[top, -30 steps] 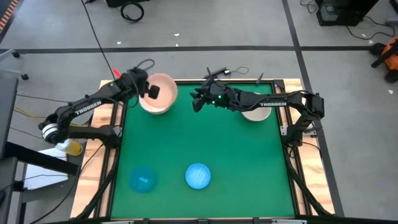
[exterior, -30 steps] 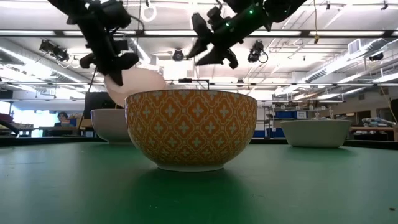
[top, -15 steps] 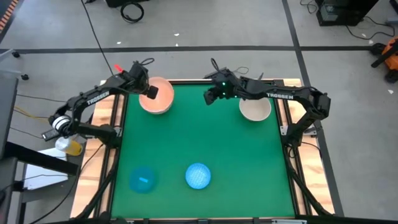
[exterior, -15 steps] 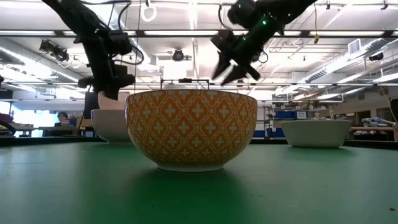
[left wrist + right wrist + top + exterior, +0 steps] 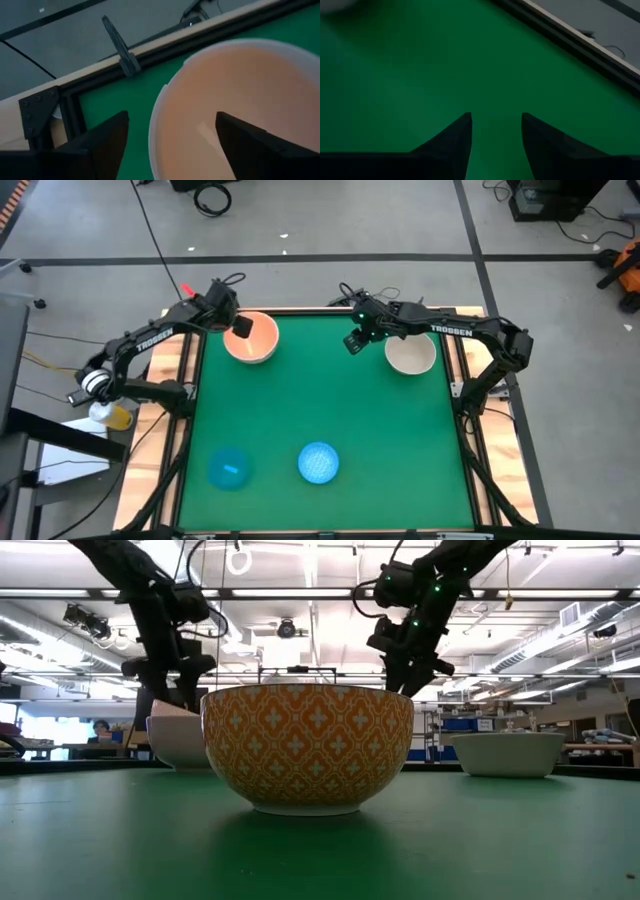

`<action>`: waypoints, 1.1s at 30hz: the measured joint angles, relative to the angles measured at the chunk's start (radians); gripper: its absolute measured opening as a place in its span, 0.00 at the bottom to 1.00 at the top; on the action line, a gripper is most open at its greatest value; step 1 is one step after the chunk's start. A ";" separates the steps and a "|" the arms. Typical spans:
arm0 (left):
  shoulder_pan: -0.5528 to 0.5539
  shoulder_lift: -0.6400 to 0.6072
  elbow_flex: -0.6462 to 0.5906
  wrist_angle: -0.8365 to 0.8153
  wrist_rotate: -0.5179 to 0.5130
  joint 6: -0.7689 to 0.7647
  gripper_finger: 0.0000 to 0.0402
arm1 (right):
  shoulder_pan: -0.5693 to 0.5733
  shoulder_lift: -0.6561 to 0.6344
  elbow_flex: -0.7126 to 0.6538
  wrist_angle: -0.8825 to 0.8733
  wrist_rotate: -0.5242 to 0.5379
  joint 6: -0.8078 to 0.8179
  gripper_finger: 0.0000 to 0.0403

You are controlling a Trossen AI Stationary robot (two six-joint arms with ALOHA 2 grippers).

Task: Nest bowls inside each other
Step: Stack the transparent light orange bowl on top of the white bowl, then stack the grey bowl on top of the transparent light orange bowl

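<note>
A cream bowl (image 5: 253, 338) stands upright at the table's far left; the low view shows a white bowl wall (image 5: 176, 741) there, and I take the cream bowl to sit inside it. My left gripper (image 5: 170, 145) is open above its rim, one finger over the inside and one over the mat, touching nothing. A pale bowl (image 5: 411, 354) rests at the far right. My right gripper (image 5: 354, 342) hangs open over bare mat just left of it. Two blue bowls rest near the front edge: a plain one (image 5: 228, 468) and a patterned one (image 5: 319, 463), orange-patterned outside (image 5: 308, 748).
A raised black frame (image 5: 330, 310) with wooden boards outside it runs round the green mat. The mat's middle (image 5: 320, 395) lies bare between the far bowls and the near ones. A black bracket (image 5: 121, 47) stands up at the far edge behind the cream bowl.
My left gripper has carried the cream bowl, lifted and tilted, down toward the far-left corner, then opened and let go; the bowl now stands upright. My right gripper has gone toward the table's right edge, nearer the far-right bowl, and tipped from nearly level to pointing down.
</note>
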State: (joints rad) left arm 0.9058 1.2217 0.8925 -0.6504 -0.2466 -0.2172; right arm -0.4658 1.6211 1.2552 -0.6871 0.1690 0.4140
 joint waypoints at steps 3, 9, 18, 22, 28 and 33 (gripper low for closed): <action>0.000 -0.046 0.000 -0.010 0.000 -0.017 0.77 | -0.013 0.000 0.000 -0.032 -0.003 0.000 0.43; -0.018 -0.132 0.001 -0.042 0.028 -0.067 0.74 | -0.046 0.000 0.000 -0.196 -0.006 0.030 0.43; -0.081 -0.102 -0.162 0.022 0.037 -0.116 0.70 | -0.056 0.000 -0.023 -0.286 -0.017 0.012 0.43; -0.101 -0.109 -0.161 0.010 0.038 -0.153 0.70 | -0.069 0.000 -0.070 -0.288 -0.051 0.042 0.43; -0.102 -0.131 -0.079 -0.019 0.053 -0.122 0.70 | -0.069 0.001 -0.152 -0.265 -0.070 0.096 0.43; -0.102 -0.157 0.033 -0.036 0.054 -0.068 0.70 | -0.066 0.001 -0.238 -0.102 -0.129 0.084 0.40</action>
State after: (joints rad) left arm 0.8036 1.0647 0.9250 -0.6868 -0.1925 -0.2849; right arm -0.5317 1.6222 1.0176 -0.7889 0.0401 0.4979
